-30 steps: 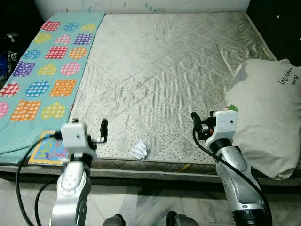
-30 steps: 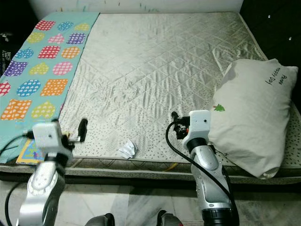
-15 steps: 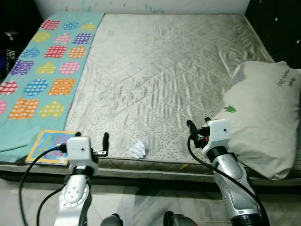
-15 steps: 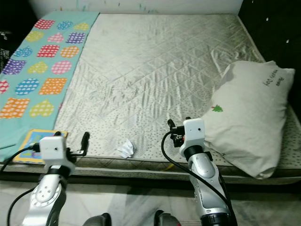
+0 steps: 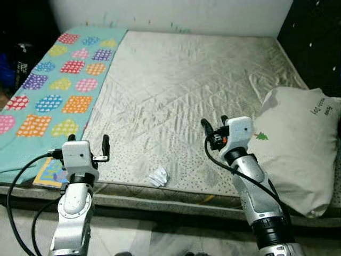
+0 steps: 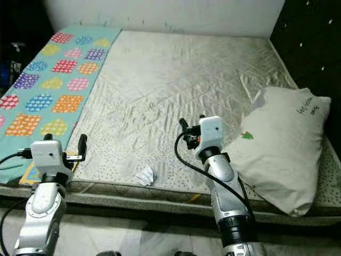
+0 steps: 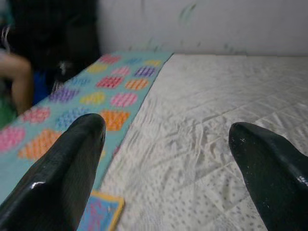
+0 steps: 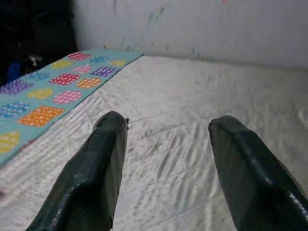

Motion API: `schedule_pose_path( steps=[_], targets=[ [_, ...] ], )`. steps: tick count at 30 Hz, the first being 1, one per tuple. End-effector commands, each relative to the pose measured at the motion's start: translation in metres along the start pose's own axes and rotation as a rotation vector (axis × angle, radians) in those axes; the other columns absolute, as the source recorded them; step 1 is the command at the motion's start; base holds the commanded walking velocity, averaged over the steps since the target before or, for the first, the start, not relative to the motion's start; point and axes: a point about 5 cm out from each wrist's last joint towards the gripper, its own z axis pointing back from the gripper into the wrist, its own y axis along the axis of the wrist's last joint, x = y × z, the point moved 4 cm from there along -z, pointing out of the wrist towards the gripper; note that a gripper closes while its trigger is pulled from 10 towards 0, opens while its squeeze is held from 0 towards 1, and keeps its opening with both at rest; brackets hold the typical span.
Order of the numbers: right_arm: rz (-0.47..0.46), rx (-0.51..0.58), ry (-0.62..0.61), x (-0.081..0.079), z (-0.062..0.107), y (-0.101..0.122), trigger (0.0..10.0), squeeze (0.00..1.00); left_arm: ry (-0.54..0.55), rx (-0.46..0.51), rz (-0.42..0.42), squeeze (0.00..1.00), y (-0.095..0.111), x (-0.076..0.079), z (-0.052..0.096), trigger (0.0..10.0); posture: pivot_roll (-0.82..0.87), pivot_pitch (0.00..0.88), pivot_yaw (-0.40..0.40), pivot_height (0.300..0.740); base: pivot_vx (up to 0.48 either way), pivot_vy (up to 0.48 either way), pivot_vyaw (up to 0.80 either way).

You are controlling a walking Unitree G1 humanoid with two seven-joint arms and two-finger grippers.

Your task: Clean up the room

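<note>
A crumpled white paper scrap [image 5: 158,176] lies on the grey quilted mattress [image 5: 186,80] close to its front edge. My left gripper [image 5: 89,143] hovers open over the front left corner, to the left of the scrap, with nothing between its fingers [image 7: 72,163]. My right gripper [image 5: 214,124] is open too and empty, held above the mattress to the right of the scrap and just left of the pillow [image 5: 298,149]. In the right wrist view the fingers [image 8: 101,163] point across the bare mattress towards the wall.
A turquoise blanket [image 5: 53,90] with coloured patches covers the left side of the bed. A colourful flat book [image 5: 50,172] lies at the front left corner under my left arm. A person's bare leg [image 7: 14,77] is beyond the blanket. White wall behind the bed.
The camera has tilted and the picture shifted. My right gripper has moved up and left, away from the pillow's front corner. The left gripper stays near the book.
</note>
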Motion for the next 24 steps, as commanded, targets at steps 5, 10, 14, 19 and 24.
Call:
schedule_pose_path(
  steps=[5,10,14,19,24],
  targets=[
    [0.063,0.034,-0.023,0.009,-0.003,0.001,10.0,0.0,0.002,0.04,0.001,0.0,0.004,0.002,-0.011,10.0,0.13,0.0,0.009,0.74,0.0,0.0,0.0],
    [0.067,0.059,-0.075,0.027,-0.001,0.007,10.0,0.0,-0.008,0.042,-0.009,0.0,0.002,0.001,-0.013,10.0,0.12,0.0,0.022,0.74,0.0,0.0,0.0],
    [0.047,0.039,-0.119,0.04,0.006,0.0,10.0,0.0,-0.007,0.008,0.003,0.0,-0.011,-0.009,0.002,10.0,0.13,0.0,0.021,0.74,0.0,0.0,0.0],
    [0.049,0.0,-0.135,0.045,0.022,-0.015,10.0,0.0,0.038,-0.042,-0.003,0.0,-0.031,-0.023,0.029,10.0,0.14,0.0,0.004,0.74,0.0,0.0,-0.32],
    [0.053,-0.02,-0.129,0.044,0.029,-0.022,10.0,0.0,0.032,-0.043,0.008,0.0,-0.034,-0.019,0.035,10.0,0.14,0.0,-0.043,0.74,0.0,0.0,-0.6]
  ],
)
